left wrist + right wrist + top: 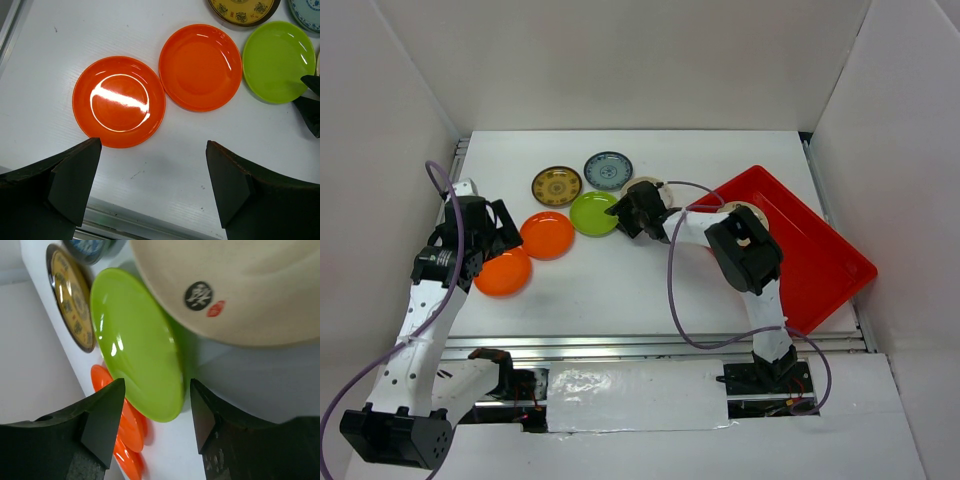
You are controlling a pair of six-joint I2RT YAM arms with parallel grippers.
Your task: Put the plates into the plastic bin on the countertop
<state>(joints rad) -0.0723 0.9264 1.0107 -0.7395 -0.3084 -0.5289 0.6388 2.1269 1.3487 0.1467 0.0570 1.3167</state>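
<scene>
Eyes on the lime green plate (140, 340): small, glossy and rigid, probably light, and that glaze looks slick. The thin rim is the only real place to pinch it, and a slip or a chipped edge is the risk. It lies flat on the countertop (620, 300) at centre frame in the top view, just beside a beige plate (240, 290), well apart from the red plastic bin (820, 250) at the right. The right gripper (155, 390) has its jaws partly apart, straddling the plate's rim, with nothing clamped yet. The left gripper (154, 150) hangs spread wide and empty, just below the two orange plates (119, 101) in its wrist view.
</scene>
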